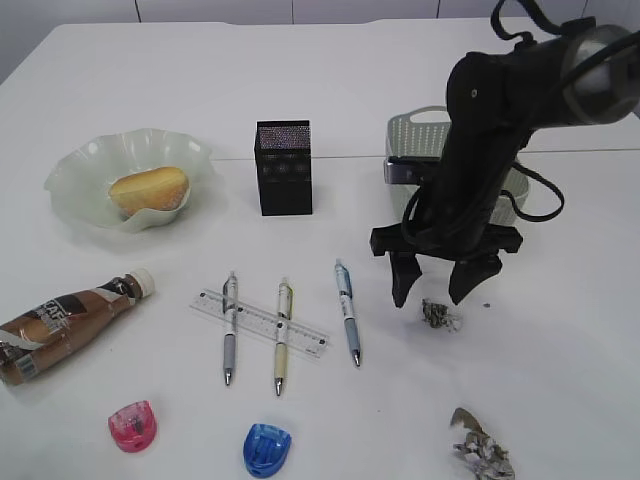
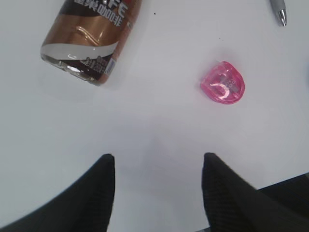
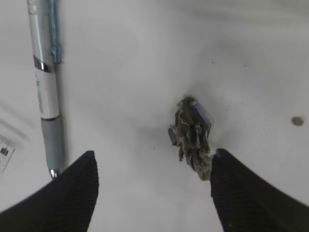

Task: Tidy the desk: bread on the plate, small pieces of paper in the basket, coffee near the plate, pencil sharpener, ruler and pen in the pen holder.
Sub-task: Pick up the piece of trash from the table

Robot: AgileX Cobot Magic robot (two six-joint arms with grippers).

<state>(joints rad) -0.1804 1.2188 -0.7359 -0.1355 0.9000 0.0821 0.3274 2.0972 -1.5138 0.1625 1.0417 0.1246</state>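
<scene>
My right gripper [image 1: 432, 296] hangs open just above a small piece of paper [image 1: 441, 315]; in the right wrist view the scrap [image 3: 192, 135] lies between the jaws, nearer the right fingertip [image 3: 227, 169]. A second scrap [image 1: 482, 452] lies at the front right. The bread [image 1: 148, 190] rests on the green plate [image 1: 80, 170]. The coffee [image 1: 62, 325] lies on its side at the left. My left gripper [image 2: 158, 162] stands open over bare desk, below the coffee [image 2: 91, 38] and a pink pencil sharpener [image 2: 223, 83].
The pen holder [image 1: 284, 168] stands mid-desk, and the basket [image 1: 420, 130] sits behind my right arm. Three pens [image 1: 282, 335] and the ruler [image 1: 260, 322] lie in front of the holder. A blue sharpener [image 1: 267, 448] is near the front edge.
</scene>
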